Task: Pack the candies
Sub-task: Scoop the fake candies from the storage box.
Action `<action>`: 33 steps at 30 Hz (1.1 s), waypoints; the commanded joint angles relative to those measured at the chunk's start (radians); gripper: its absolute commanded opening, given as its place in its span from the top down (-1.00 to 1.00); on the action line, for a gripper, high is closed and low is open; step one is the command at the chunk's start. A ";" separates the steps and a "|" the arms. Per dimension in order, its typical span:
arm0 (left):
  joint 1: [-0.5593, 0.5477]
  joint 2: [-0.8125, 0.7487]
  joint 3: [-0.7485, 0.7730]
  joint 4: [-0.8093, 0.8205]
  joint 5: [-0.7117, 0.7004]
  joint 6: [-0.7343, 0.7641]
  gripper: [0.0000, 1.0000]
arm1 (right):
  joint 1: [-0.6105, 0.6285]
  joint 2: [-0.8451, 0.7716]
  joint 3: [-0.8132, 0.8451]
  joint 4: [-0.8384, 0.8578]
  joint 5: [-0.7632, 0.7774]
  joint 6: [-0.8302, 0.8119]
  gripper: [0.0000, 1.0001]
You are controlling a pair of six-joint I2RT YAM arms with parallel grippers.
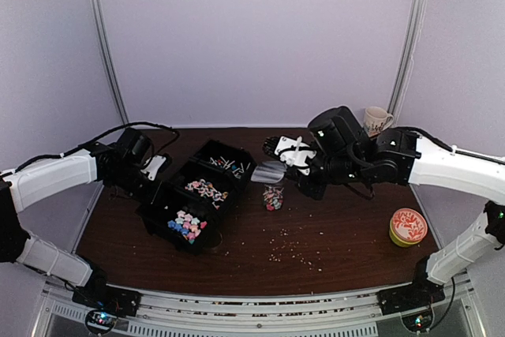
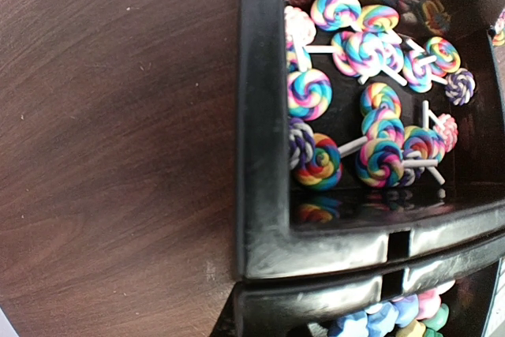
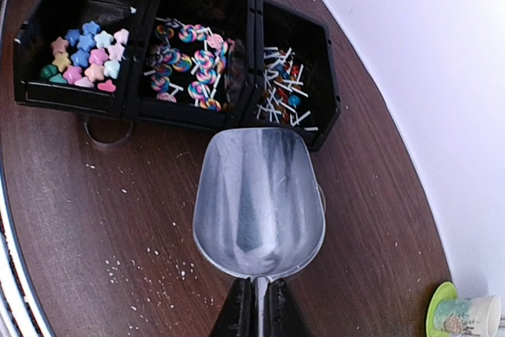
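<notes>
The candies lie in three joined black bins [image 1: 160, 212]: pastel stars [image 3: 83, 57] in the near one, swirl lollipops [image 2: 371, 128] in the middle, small stick lollipops [image 3: 284, 88] in the far one. A small clear jar [image 1: 273, 197] right of the bins holds mixed candies. My right gripper [image 3: 259, 305] is shut on the handle of an empty metal scoop [image 3: 259, 203], which hovers just over the jar. My left gripper [image 1: 155, 167] is at the bins' left side, shut on the black rim [image 2: 260, 155]; its fingers barely show in the wrist view.
Pale crumbs [image 1: 296, 254] are scattered on the brown table in front of the jar. A clear ring [image 3: 106, 130] lies beside the near bin. A mug [image 1: 377, 121] stands at the back right and a round patterned tin [image 1: 408, 226] at the right.
</notes>
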 commanded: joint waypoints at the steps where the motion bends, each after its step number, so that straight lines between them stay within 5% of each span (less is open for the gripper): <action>1: 0.010 -0.045 0.071 0.167 0.082 -0.013 1.00 | 0.049 0.084 0.143 -0.055 -0.028 -0.030 1.00; 13: 0.004 -0.073 0.058 0.196 0.094 -0.003 1.00 | 0.088 0.496 0.657 -0.426 -0.003 0.083 1.00; 33: -0.072 -0.132 0.043 0.220 -0.007 0.037 1.00 | 0.075 0.779 0.894 -0.523 -0.054 0.102 1.00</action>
